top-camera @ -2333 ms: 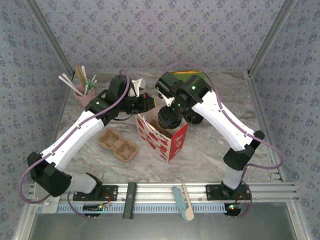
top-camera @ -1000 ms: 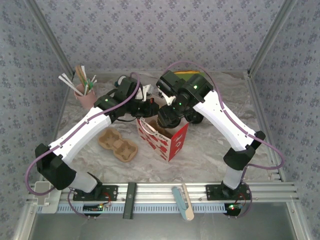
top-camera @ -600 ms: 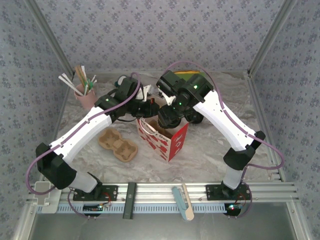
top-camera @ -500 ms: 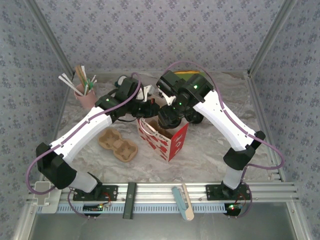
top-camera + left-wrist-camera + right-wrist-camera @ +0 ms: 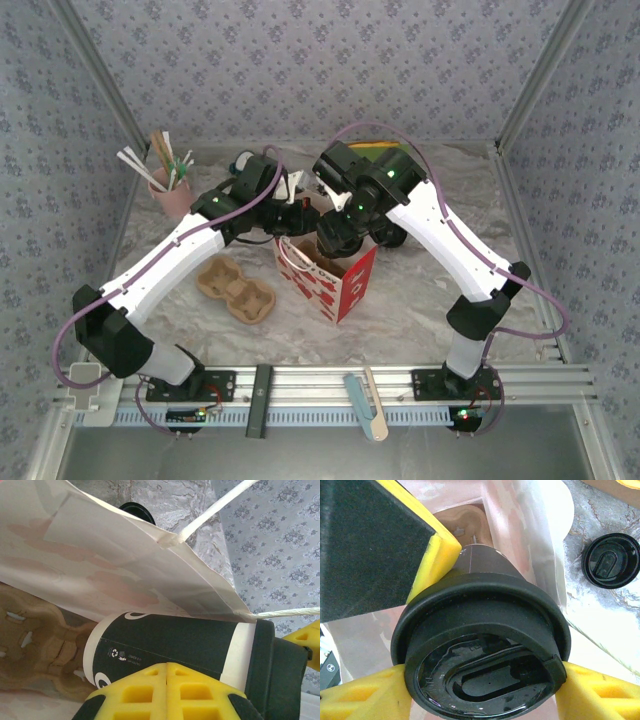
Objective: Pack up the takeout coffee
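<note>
Nearest us, the carrier sits on the tabletop, just left of the bag. We see the right claw clamping the lidded cup at the bag's mouth. The left claw is fully closed by the bag's wall; whether it pinches anything is unclear. A loose lid lies beside the bag.

One cup, two lids, one bag
</note>
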`<state>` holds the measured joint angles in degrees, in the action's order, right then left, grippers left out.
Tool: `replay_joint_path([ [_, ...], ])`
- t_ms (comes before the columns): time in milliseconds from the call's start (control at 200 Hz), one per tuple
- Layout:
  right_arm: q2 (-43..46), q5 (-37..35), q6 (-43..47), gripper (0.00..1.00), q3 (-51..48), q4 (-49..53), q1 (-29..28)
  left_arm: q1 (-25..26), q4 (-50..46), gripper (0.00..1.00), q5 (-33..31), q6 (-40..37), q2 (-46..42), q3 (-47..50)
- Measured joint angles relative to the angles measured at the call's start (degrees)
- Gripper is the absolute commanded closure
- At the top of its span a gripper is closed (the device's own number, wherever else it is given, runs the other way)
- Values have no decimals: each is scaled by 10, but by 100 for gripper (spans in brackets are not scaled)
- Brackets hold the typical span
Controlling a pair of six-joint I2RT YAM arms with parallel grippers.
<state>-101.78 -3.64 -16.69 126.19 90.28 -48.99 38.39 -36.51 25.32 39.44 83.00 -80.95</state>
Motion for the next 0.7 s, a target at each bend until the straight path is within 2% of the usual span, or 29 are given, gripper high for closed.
replay_joint_path([
  [700,0,0,0,31,2,4,0,3,-1,100,0,0,0,0],
])
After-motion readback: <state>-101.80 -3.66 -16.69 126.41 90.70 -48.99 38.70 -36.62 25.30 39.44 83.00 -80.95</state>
